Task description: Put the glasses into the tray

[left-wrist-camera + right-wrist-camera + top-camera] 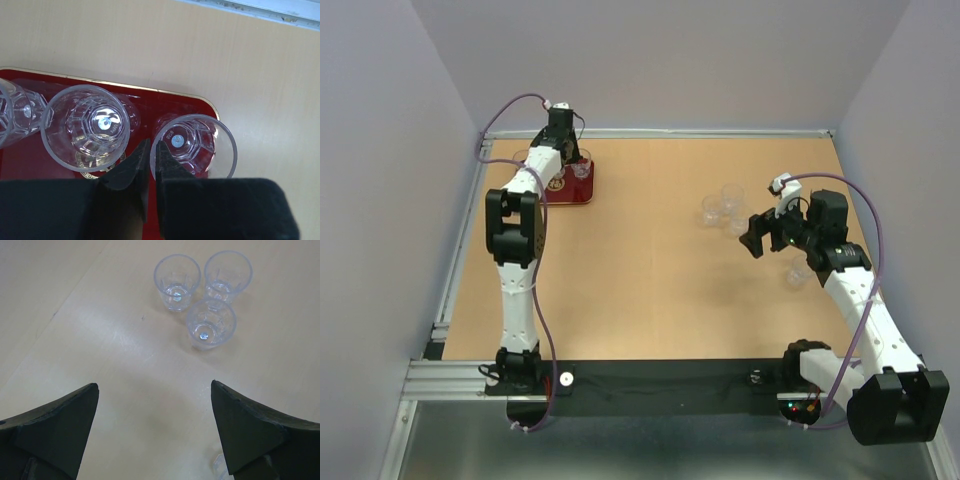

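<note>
The tray (577,194) sits far left, with three glasses (85,127) showing inside it. The left gripper (153,152) is pinched on the rim of the right-hand glass (197,145). The right gripper (155,405) gapes wide, just short of three loose glasses (204,325) on the table (650,290).

Top view: the left arm (525,215) covers much of the tray (582,192). The glasses on it are too small and overlapped to count. A lone glass (800,270) beside the right arm (850,290) is faint, its edge hard to separate from the arm.

Left wrist view: the tray is cut off at the left and bottom edges, its near part behind the left gripper (151,160). The leftmost glass (17,112) is cut by the frame. The gold emblem (87,167) sits mostly under the middle glass (85,127). The fingers (135,170) almost meet at the rim of the right-hand glass (192,145); pinched or not, cannot tell.

Right wrist view: another glass (219,467) at the bottom edge is cut off, half behind one finger (250,430) of the right gripper (155,386).
</note>
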